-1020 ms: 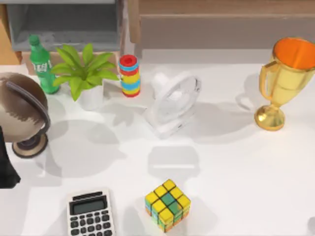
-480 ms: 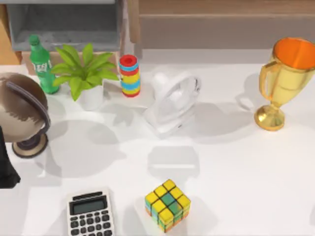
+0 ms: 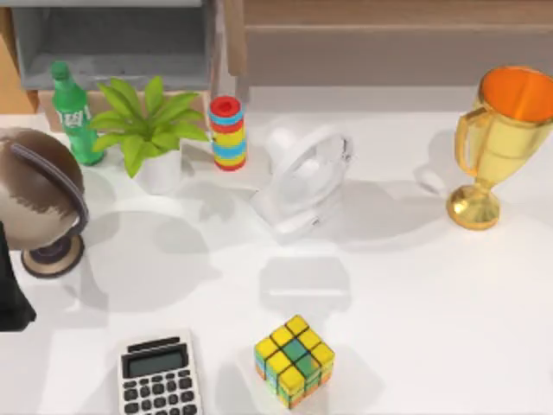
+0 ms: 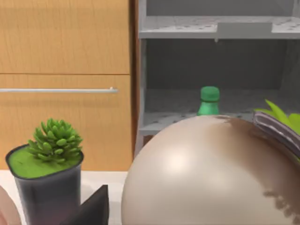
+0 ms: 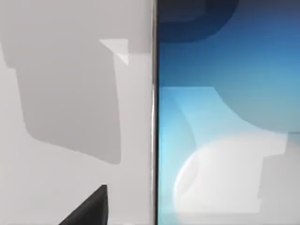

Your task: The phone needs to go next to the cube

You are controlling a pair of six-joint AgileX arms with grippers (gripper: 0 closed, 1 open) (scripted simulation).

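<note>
the cube (image 3: 295, 360) sits near the front edge of the white desk (image 3: 432, 294), its yellow and green tiles facing up, with a grey-white calculator (image 3: 157, 378) well apart on its left at the same front edge. a wide stretch of bare desk opens to the right of the cube, running to the right edge, and another bare band lies between the cube and the white desk fan (image 3: 304, 182) behind it. along the back of the desk stand a green bottle (image 3: 73, 112), a potted plant (image 3: 149, 130) and a stack of coloured rings (image 3: 228, 131); a gold trophy cup (image 3: 498, 138) stands near the right edge and a brown globe (image 3: 36, 197) near the left edge. the left arm (image 3: 12, 290) appears as a dark shape at the left edge, just in front of the globe; its wrist view looks past the globe toward a small succulent in a dark pot (image 4: 47, 178), a wooden cabinet and a grey shelf unit (image 4: 215, 65). whether the left hand or the right hand is open or closed cannot be told. in the right wrist view the phone (image 5: 225, 122) lies flat on the white surface, close under the camera, its blue-to-white screen up and its thin light edge running straight down the frame, a dark fingertip (image 5: 91, 208) beside it.
</note>
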